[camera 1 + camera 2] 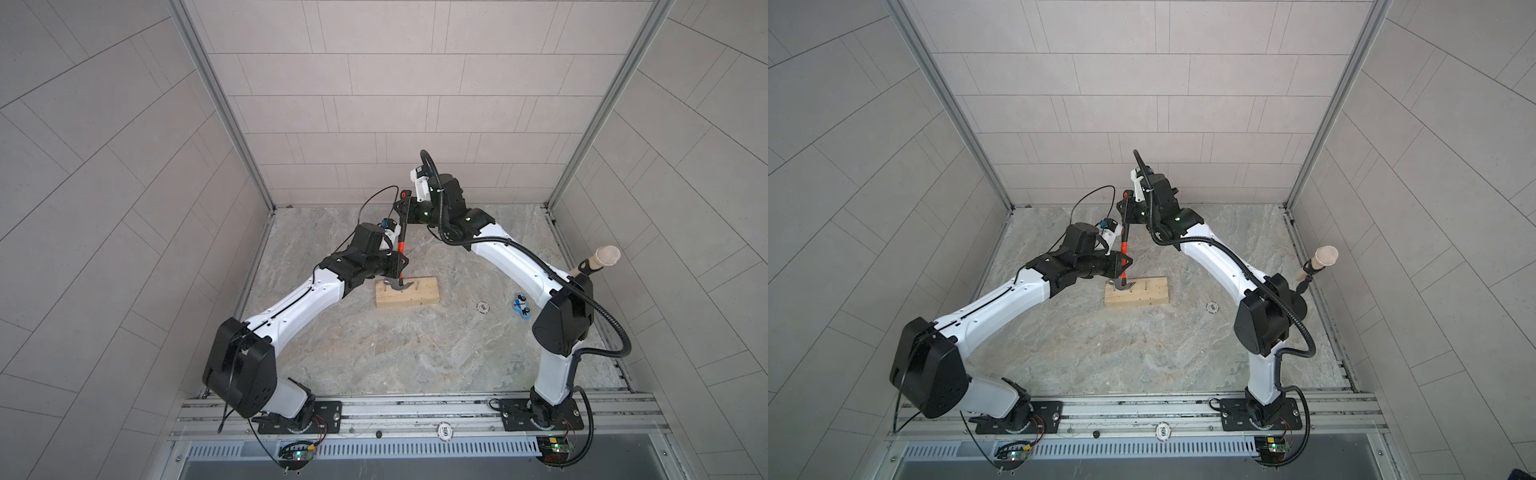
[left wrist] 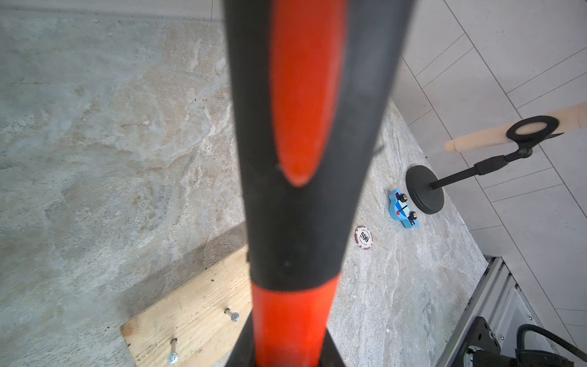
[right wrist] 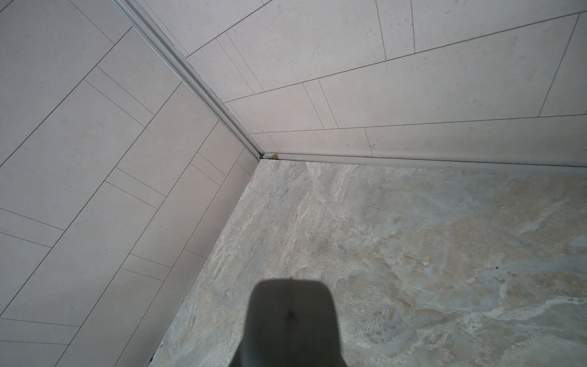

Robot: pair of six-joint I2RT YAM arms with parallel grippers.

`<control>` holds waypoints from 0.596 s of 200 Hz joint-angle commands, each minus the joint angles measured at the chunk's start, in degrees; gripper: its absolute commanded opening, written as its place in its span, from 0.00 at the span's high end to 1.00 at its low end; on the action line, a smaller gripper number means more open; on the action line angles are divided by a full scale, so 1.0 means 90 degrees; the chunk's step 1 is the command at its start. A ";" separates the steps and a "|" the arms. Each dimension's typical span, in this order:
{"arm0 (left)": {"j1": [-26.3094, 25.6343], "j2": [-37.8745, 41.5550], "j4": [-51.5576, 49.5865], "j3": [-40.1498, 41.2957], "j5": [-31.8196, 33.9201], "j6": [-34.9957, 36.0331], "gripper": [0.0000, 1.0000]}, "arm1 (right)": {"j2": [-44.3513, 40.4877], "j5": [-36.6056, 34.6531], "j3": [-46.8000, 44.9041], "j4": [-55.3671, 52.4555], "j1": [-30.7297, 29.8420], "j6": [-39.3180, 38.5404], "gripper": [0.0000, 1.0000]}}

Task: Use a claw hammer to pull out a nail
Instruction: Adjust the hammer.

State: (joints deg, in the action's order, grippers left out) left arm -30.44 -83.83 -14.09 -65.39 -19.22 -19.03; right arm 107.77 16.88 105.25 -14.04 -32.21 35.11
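Claw hammer (image 1: pixel 401 248) stands near-upright. Its silver head is down on the wood block (image 1: pixel 415 297) at the L-arm end, w/ the black handle end up. R gripper (image 1: pixel 406 208) is clamped on that handle end. L gripper (image 1: pixel 400 268) is pinched round the orange-red shaft, just above the head. In the left wrist view the shaft fills the middle, w/ fingers (image 2: pixel 335 359) tight against it. Block holds one nail (image 2: pixel 232 315) and a second nail (image 2: pixel 173 352), heads standing proud. Can't tell if the claw hooks a nail; too small in both top views. Poker chip (image 1: pixel 483 307) and blue toy car (image 1: pixel 521 305) lie apart, twd the R arm.
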 commanded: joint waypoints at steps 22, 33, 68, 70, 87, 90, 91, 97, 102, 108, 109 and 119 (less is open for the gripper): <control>0.0238 0.0074 0.0607 -0.0098 0.0797 -0.0892 0.96 | -0.0457 0.0087 -0.0260 -0.0145 -0.0021 0.0375 0.71; 0.0240 0.0076 0.0628 -0.0087 0.0807 -0.0903 0.96 | -0.0493 0.0076 -0.0301 -0.0149 -0.0006 0.0366 0.71; 0.0020 0.0090 0.0613 -0.0079 0.0813 -0.0900 0.96 | -0.0464 0.0100 -0.0284 -0.0066 0.0069 0.0400 0.70; 0.0014 0.0095 0.0614 -0.0086 0.0824 -0.0900 0.96 | -0.0454 0.0114 -0.0275 -0.0062 0.0067 0.0401 0.70; -0.0029 0.0094 0.0555 -0.0107 0.0864 -0.0869 0.96 | -0.0341 0.0192 -0.0152 -0.0061 0.0087 0.0396 0.69; -0.0035 0.0090 0.0550 -0.0109 0.0866 -0.0868 0.96 | -0.0326 0.0201 -0.0136 -0.0071 0.0088 0.0404 0.69; -0.0041 0.0093 0.0550 -0.0113 0.0871 -0.0871 0.96 | -0.0325 0.0212 -0.0124 -0.0071 0.0085 0.0405 0.68; -0.0059 0.0096 0.0533 -0.0112 0.0881 -0.0864 0.96 | -0.0291 0.0232 -0.0090 -0.0061 0.0085 0.0414 0.68; -0.0074 0.0094 0.0522 -0.0120 0.0886 -0.0855 0.96 | -0.0267 0.0255 -0.0070 -0.0052 0.0086 0.0423 0.68; -0.0085 0.0091 0.0513 -0.0126 0.0896 -0.0861 0.95 | -0.0248 0.0302 -0.0035 -0.0029 0.0088 0.0430 0.67; -0.0095 0.0093 0.0512 -0.0127 0.0896 -0.0863 0.95 | -0.0247 0.0312 -0.0030 -0.0020 0.0085 0.0437 0.67; -0.0114 0.0100 0.0502 -0.0115 0.0893 -0.0882 0.95 | -0.0230 0.0346 -0.0005 0.0015 0.0093 0.0444 0.66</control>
State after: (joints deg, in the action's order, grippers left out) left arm -30.74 -83.85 -13.21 -65.36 -11.97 -26.35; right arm 105.71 18.68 102.89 -14.52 -31.18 38.22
